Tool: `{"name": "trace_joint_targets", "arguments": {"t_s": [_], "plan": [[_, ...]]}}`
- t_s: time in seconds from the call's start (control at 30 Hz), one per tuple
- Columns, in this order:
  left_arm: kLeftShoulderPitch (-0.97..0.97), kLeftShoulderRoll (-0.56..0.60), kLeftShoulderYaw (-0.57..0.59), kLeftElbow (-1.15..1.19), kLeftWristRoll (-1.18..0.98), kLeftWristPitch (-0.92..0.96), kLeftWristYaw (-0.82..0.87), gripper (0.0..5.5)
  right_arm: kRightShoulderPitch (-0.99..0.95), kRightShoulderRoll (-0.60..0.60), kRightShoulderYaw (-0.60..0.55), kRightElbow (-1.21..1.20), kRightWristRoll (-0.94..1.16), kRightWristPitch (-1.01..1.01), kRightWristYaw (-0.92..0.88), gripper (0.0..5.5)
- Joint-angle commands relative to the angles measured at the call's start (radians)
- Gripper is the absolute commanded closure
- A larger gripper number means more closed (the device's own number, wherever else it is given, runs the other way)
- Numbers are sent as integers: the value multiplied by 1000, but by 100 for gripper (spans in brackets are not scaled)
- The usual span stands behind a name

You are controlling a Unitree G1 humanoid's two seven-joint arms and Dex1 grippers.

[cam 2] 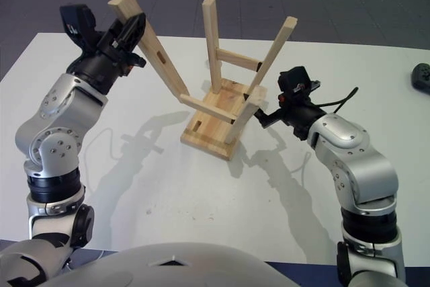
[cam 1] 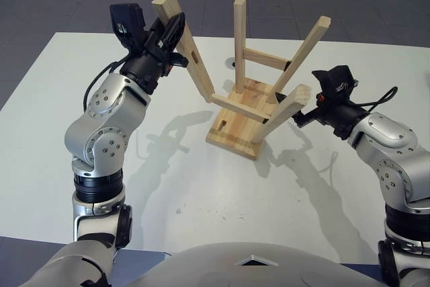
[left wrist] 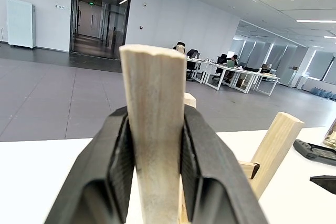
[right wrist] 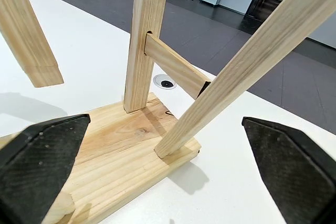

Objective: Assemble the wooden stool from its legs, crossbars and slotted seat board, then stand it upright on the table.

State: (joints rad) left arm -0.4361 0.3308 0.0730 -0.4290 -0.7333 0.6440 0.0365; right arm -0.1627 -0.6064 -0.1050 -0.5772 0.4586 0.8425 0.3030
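The work looks to be at the second pair of legs. The seat board (cam 1: 235,136) lies face down on the table (cam 1: 201,199), and over its far side two legs (cam 1: 239,38) already stand in it, splayed and tied by a crossbar (cam 1: 265,58). Over its left end the left gripper (cam 1: 172,31) has its fingers (left wrist: 113,166) clamped hard on the top of a third leg (cam 1: 191,55), which leans well outward with its foot hanging in the air, clear of the board. A near crossbar (cam 1: 238,107), its left end still free, sticks out from a fourth leg (cam 1: 285,109) at the board's right corner; whether that one is seated I can't tell. Just right of the board the right gripper (cam 1: 302,116) sits beside the fourth leg, fingers (right wrist: 42,150) spread wide and holding nothing. I'd say the next move calls for swinging the held leg upright and lowering its foot into the open slot (cam 1: 222,124) at the board's near left while the fourth leg is steadied. The wood is pale, square-cut pine.
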Motion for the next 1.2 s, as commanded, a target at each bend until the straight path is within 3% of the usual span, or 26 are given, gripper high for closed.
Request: {"name": "trace_joint_targets", "arguments": {"t_s": [0.03, 0.13, 0.3, 0.47, 0.6, 0.83, 1.2], "plan": [[20, 22, 21, -34, 46, 17, -4, 447, -28, 34, -138, 80, 37, -142, 54, 10], [36, -18, 53, -93, -10, 56, 28, 447, -77, 53, -279, 133, 196, -184, 137, 10], [58, -32, 74, -139, -35, 110, 60, 447, -126, -1, -457, 218, 619, -37, 255, 10], [97, -69, 12, -181, -15, 155, 94, 447, -96, -123, -441, 136, 857, 95, 367, 10], [128, -126, -7, -222, -39, 183, 127, 447, -18, -197, -368, 31, 821, 105, 461, 10], [142, -151, 16, -207, -30, 191, 142, 447, 33, -220, -308, 73, 703, 41, 538, 10], [199, -204, 20, -188, -30, 178, 130, 447, 95, -207, -250, 41, 659, -2, 544, 178]]}}
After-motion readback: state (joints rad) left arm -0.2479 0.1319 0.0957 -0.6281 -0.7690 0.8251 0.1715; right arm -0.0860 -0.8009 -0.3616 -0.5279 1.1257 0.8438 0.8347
